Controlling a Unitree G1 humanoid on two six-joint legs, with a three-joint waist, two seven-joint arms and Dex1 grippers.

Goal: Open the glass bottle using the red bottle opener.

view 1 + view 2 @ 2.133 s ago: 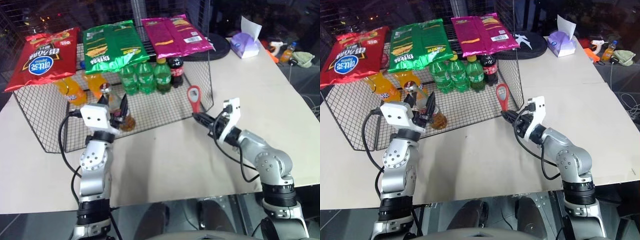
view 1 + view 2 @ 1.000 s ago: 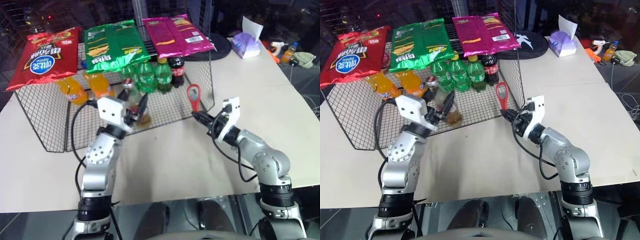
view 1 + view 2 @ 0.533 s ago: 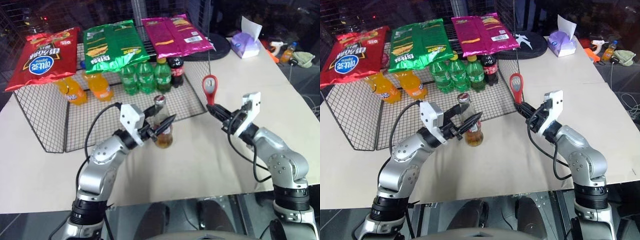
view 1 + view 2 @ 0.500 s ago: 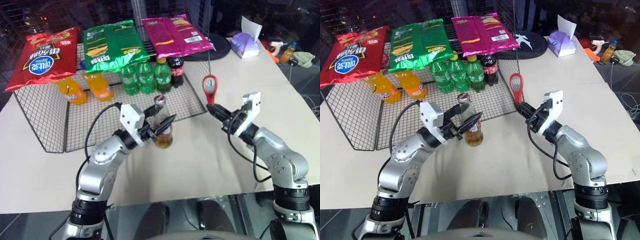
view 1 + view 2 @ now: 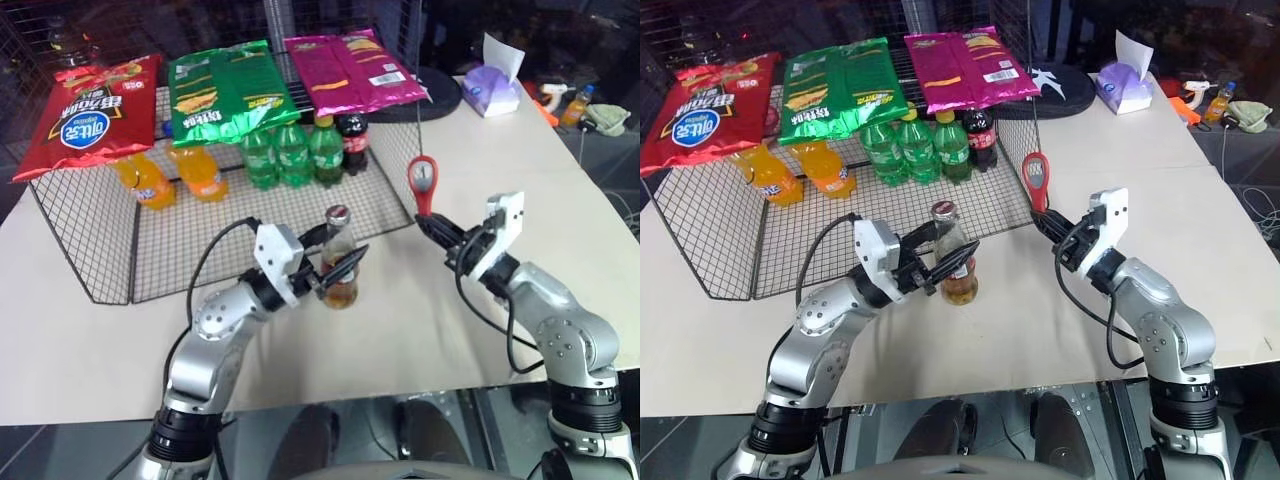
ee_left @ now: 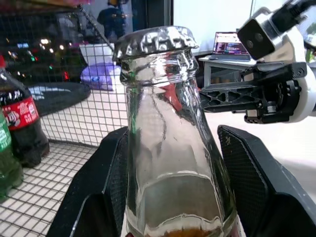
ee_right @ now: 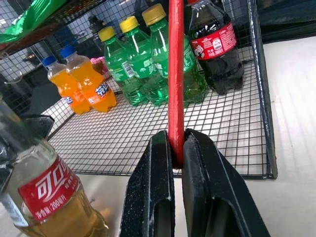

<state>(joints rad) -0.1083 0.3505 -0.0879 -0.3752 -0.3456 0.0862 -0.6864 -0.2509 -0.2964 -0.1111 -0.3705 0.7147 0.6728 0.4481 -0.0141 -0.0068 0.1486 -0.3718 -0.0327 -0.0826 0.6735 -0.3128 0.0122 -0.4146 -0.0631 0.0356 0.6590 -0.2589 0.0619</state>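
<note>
Between left gripper (image 5: 335, 272) fingers: glass bottle (image 5: 339, 262) clamped upright, now carried out of wire rack (image 5: 90, 240) toward right gripper (image 5: 437, 229) | right gripper pinches red bottle opener (image 5: 421, 183), head up, just beside | cap (image 6: 154, 41) on; alignment pending.

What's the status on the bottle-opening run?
Left gripper shut on glass bottle, cap on. Right gripper shut on red bottle opener, apart from the cap. Nothing between them.
</note>
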